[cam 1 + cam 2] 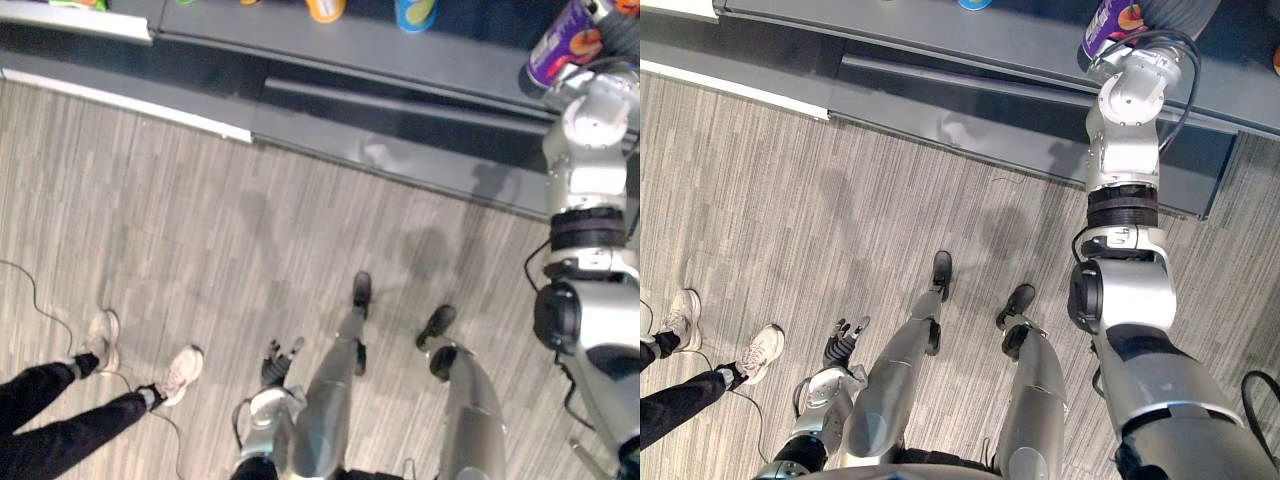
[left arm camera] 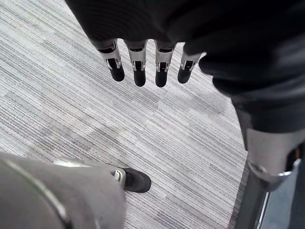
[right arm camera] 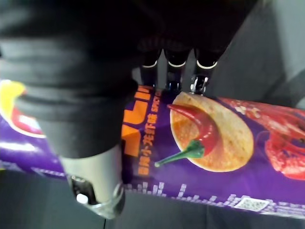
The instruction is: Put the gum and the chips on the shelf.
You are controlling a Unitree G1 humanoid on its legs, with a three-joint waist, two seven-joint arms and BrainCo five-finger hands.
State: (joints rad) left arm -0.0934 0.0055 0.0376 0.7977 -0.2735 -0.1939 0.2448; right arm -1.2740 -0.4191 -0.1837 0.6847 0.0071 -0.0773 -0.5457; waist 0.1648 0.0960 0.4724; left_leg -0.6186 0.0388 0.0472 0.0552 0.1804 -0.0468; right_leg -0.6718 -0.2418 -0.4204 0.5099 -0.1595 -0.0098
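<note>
A purple chips can (image 3: 214, 143) with a chilli and crisp picture stands upright on the dark shelf (image 1: 400, 60), at its right end. My right arm reaches up to it, and my right hand (image 3: 93, 176) is shut on the chips can (image 1: 562, 45), fingers curled over its far side and thumb across its near side. In the right eye view the chips can (image 1: 1108, 22) shows at the top edge above my wrist. My left hand (image 1: 280, 360) hangs low beside my leg over the floor, open with its fingers (image 2: 138, 71) straight and nothing in it.
An orange can (image 1: 325, 8) and a blue-green can (image 1: 415, 12) stand farther left on the shelf. A dark base ledge (image 1: 380, 150) runs below it. A person's legs in white sneakers (image 1: 180, 372) stand on the grey floor at my left.
</note>
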